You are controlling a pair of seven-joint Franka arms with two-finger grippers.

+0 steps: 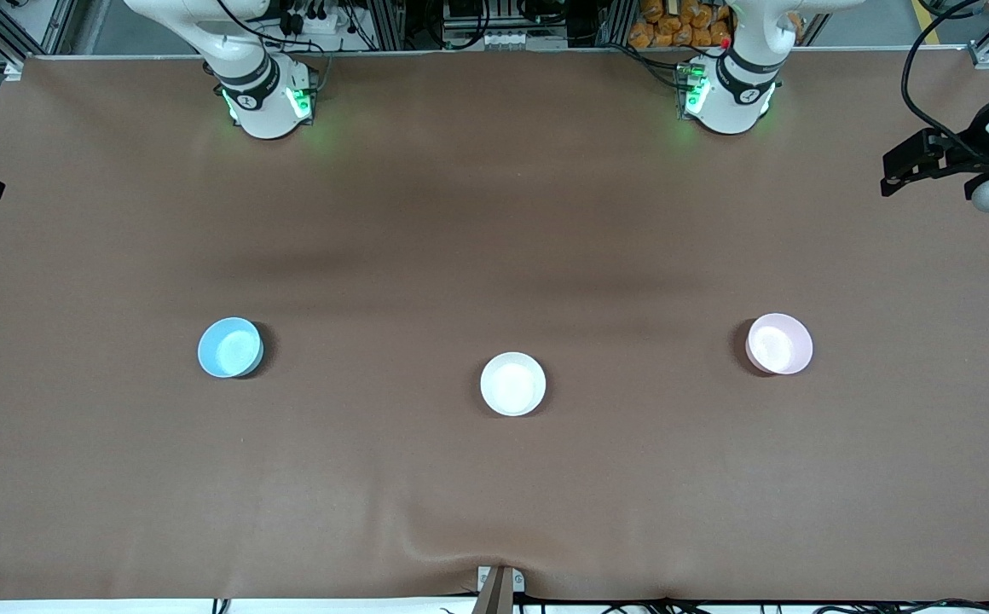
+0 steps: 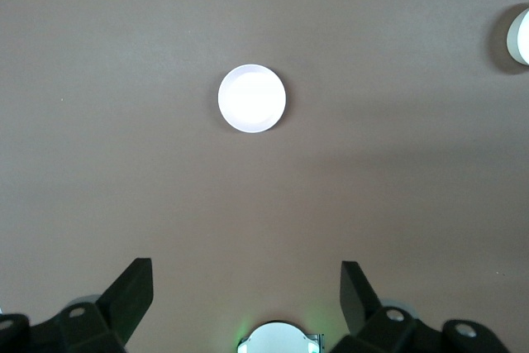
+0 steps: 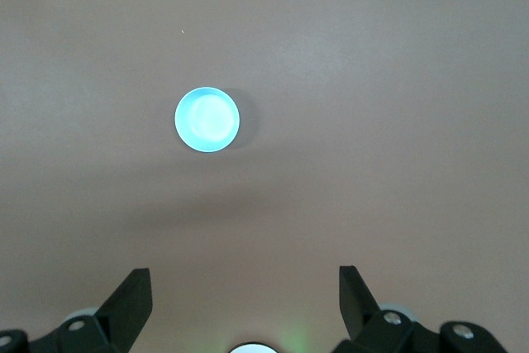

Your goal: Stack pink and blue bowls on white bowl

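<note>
White bowl sits upright on the brown tabletop, about midway between the two arms' ends and a little nearer the front camera than the other two bowls. Blue bowl stands well apart from it toward the right arm's end; pink bowl well apart toward the left arm's end. All three apart, none stacked, all mouth-up. Left hand hangs high over the tabletop with fingers spread wide, holding nothing; its wrist view looks down on the pink bowl, washed out nearly white, with another bowl cut off at the frame's edge. Right hand likewise high, fingers spread wide, empty, looking down on the blue bowl. Both arm bases show green lights.
</note>
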